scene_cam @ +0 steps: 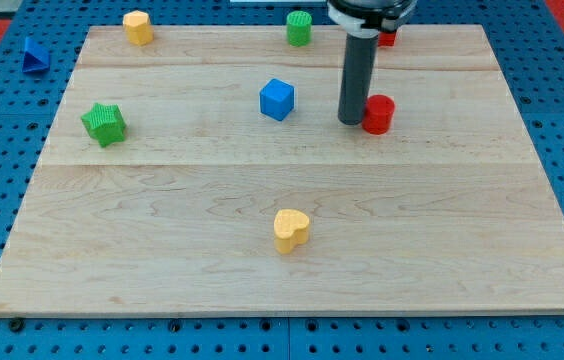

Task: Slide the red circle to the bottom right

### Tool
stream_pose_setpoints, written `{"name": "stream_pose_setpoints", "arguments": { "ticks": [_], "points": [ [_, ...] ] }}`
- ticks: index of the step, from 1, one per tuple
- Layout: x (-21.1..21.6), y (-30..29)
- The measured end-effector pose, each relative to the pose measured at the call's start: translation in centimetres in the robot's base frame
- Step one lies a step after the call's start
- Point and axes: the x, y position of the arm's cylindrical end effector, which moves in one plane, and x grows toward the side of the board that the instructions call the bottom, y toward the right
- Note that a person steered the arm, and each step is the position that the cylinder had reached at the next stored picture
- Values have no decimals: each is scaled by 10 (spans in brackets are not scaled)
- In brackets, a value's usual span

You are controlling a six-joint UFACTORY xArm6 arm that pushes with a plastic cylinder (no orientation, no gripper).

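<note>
my tip is pressing against the view's left side of the red circle, upper right of the board | blue cube is sitting further left | yellow heart is lying toward the bottom centre | green star is sitting far left.

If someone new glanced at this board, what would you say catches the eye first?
Probably the dark rod coming down from the view's top, my tip right against the left side of the red circle. Next, the yellow heart alone at lower centre and the blue cube left of the rod.
</note>
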Motion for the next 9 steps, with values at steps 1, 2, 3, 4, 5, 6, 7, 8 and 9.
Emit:
{"name": "stream_pose_setpoints", "arguments": {
  "ticks": [1,2,3,4,5,6,7,8,9],
  "points": [
    [1,44],
    [-24,37],
    [-27,64],
    [52,95],
    [62,103],
    [40,100],
    [37,105],
    [43,132],
    [65,153]
  ]
}}
